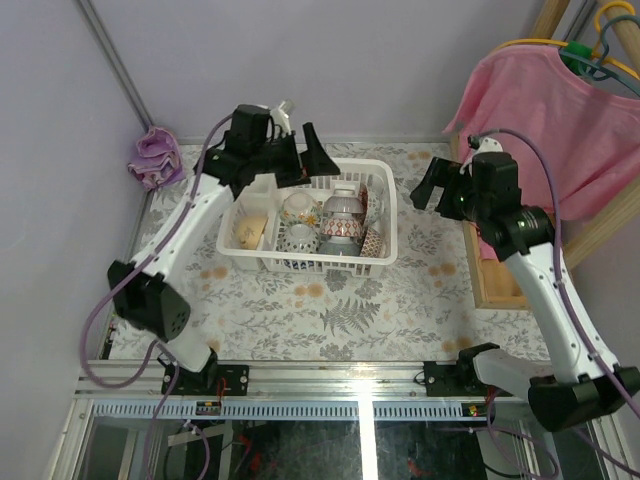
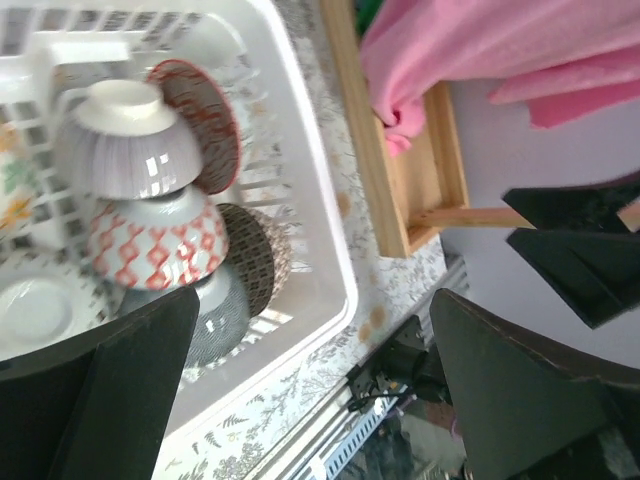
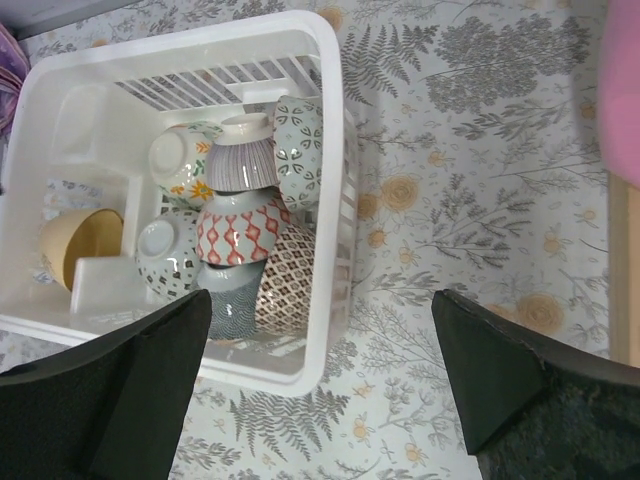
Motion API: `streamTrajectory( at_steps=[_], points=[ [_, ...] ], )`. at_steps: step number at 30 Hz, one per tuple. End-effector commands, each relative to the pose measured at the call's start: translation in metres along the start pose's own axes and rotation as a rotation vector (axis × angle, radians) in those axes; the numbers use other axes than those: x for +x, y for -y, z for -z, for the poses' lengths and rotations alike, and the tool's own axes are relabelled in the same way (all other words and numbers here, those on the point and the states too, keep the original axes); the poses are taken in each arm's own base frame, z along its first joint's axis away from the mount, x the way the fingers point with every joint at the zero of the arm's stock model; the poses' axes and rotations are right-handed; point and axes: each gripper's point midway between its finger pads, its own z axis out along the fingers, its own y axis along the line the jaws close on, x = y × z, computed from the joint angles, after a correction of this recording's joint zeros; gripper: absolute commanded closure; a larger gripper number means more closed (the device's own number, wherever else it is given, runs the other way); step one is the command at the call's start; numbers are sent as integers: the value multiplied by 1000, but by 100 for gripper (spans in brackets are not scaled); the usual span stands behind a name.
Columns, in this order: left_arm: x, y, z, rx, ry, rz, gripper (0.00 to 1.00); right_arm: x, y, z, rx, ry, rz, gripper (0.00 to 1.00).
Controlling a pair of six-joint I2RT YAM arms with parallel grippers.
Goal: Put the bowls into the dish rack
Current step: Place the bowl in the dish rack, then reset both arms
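Floral-cloth table [image 1: 430, 300]: my left gripper [image 2: 315, 300] spread empty above dish rack [image 1: 389, 215], right gripper [image 3: 320, 300] too. Clipping the leaning bowls [image 1: 342, 207] could topple them.

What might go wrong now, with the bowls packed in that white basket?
The striped bowl leans against the red-diamond bowl and its neighbours in the dish rack; a nudge might shift or chip them. The open left end effector hangs near the rack's far rim, so it may catch the wall when pulling away.
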Motion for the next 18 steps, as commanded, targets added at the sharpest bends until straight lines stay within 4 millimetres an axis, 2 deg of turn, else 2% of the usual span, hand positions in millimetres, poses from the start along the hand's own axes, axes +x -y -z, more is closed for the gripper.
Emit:
streamTrajectory(
  at_steps=[1, 5, 10, 15, 18],
  points=[
    [10, -28, 39, -218, 107, 12, 0, -16, 8, 25, 14, 142, 83, 0],
    [14, -34, 78, -322, 226, 2, 0, -9, 28, 32, 96, 146, 130, 0],
    [21, -53, 116, -441, 364, 13, 0, -3, 48, 39, 166, 204, 142, 0],
    [40, -86, 137, -518, 483, -6, 0, 3, 79, 43, 292, 272, 143, 1],
    [43, -102, 145, -539, 570, -40, 0, 12, 99, 39, 376, 280, 155, 1]
  ],
)
